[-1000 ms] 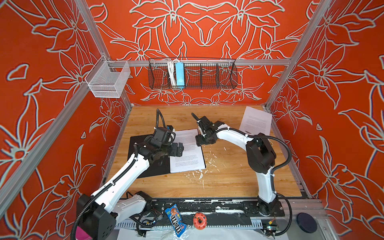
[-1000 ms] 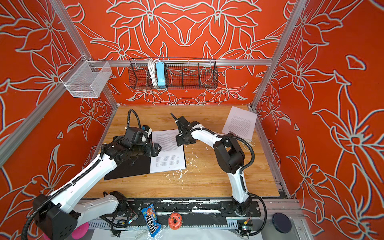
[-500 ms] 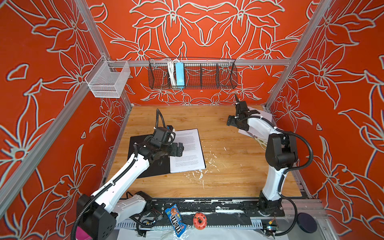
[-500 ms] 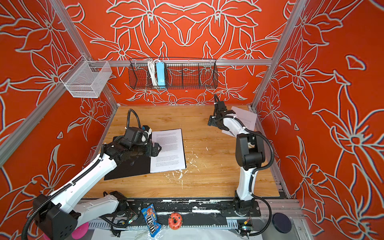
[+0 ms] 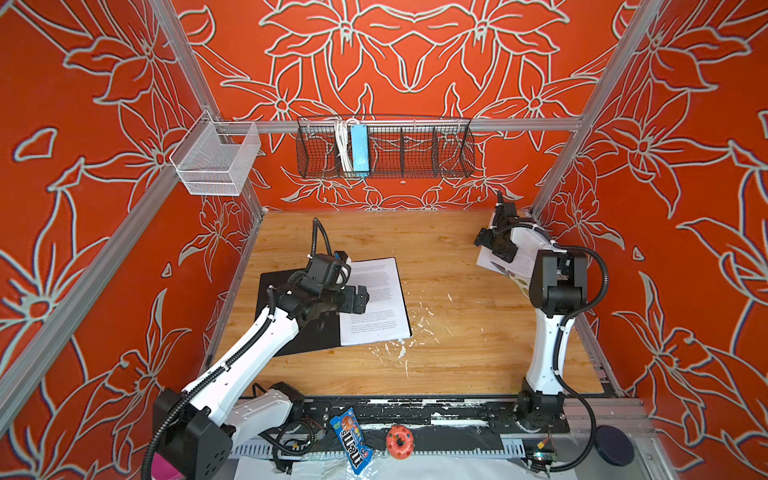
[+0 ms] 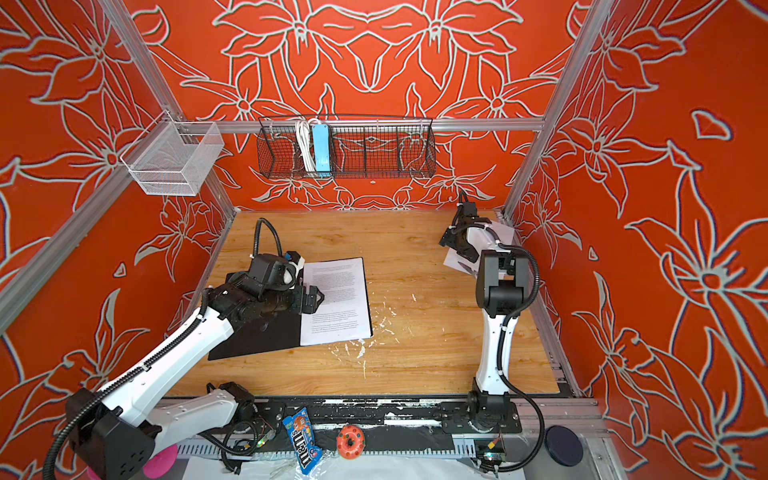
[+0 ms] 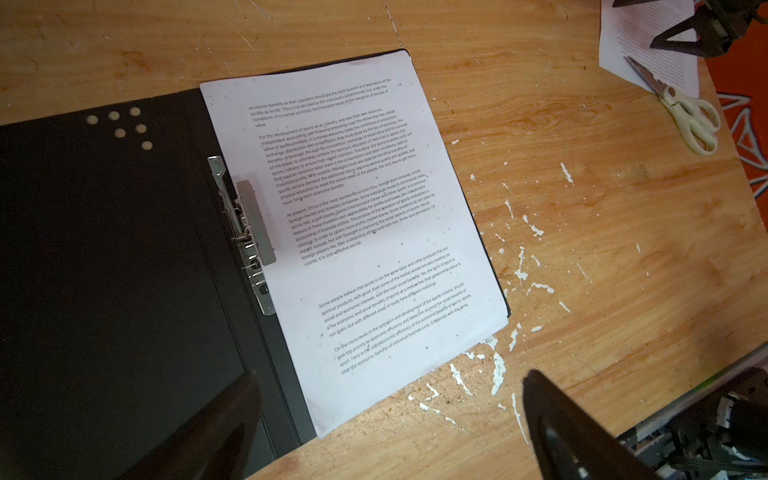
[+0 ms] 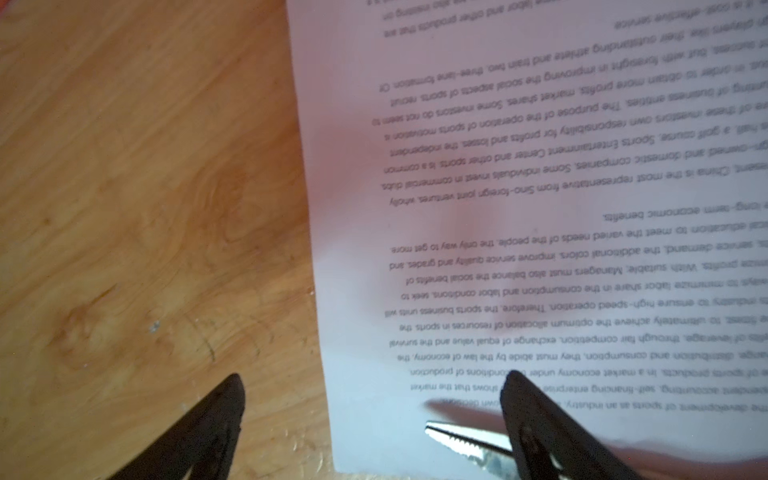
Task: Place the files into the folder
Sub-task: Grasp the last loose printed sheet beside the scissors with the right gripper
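Swung away from the middle, the right gripper (image 8: 374,378) now hangs over the far right corner of the table (image 5: 457,332), jaws spread wide across the edge of the loose sheet (image 8: 498,208), holding nothing. The black folder (image 7: 104,249) lies open left of centre, with a printed sheet (image 7: 353,208) flat on its right half. Scissors (image 7: 681,112) rest on the loose sheet. The left gripper (image 7: 390,374) hovers above the folder, jaws wide apart and empty.

- Cream-handled scissors (image 7: 688,118) lie flat at the far right of the wooden counter (image 5: 457,232).
- A black wire basket (image 5: 415,153) on the far wall holds a blue power strip (image 5: 359,149) and a white cable (image 5: 341,145).
- A pale mesh bin (image 5: 216,162) hangs far left.
- An M&M's bag (image 5: 351,440) and an orange ring (image 5: 400,441) lie side by side at the near edge.
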